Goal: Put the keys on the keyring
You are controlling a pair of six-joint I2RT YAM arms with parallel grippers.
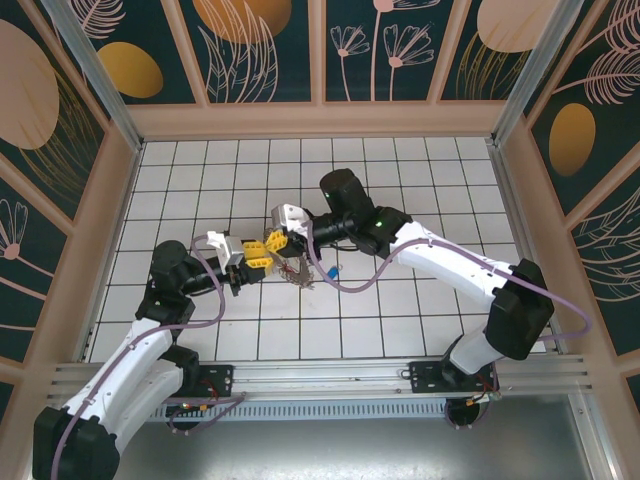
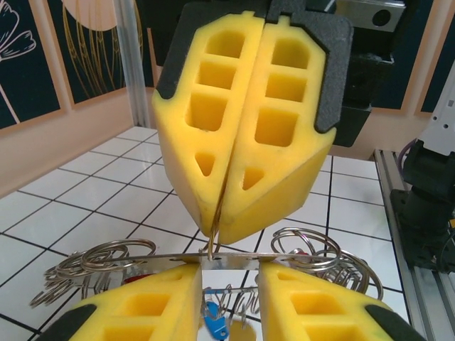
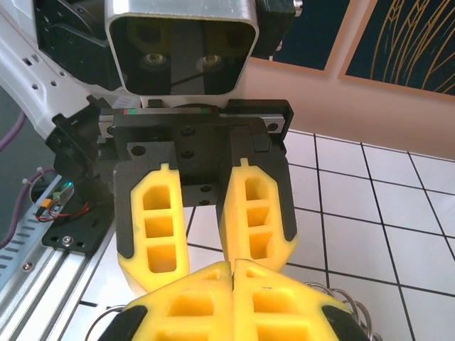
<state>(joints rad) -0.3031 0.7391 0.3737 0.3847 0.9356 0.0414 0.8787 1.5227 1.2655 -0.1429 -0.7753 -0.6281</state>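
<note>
Both grippers meet over the middle of the tiled floor. My right gripper (image 1: 283, 240) is shut on a thin grey-brown wire of the keyring (image 2: 212, 229), its pads (image 3: 233, 264) pressed together. Below it, my left gripper (image 2: 229, 273) has its jaws apart, and a flat silver strip (image 2: 227, 261) lies across its tips. I cannot tell whether that strip is clamped. Small wire rings (image 2: 313, 249) hang at either side. A blue key (image 2: 213, 320) dangles under the strip. In the top view the keyring bunch (image 1: 298, 270) hangs by the left gripper (image 1: 258, 252), with a blue key (image 1: 331, 269) beside it.
An aluminium rail (image 1: 320, 375) runs along the near edge, with both arm bases mounted on it. Patterned walls (image 1: 100, 230) and corner posts enclose the white tiled floor (image 1: 420, 190). The right arm reaches across from the right side.
</note>
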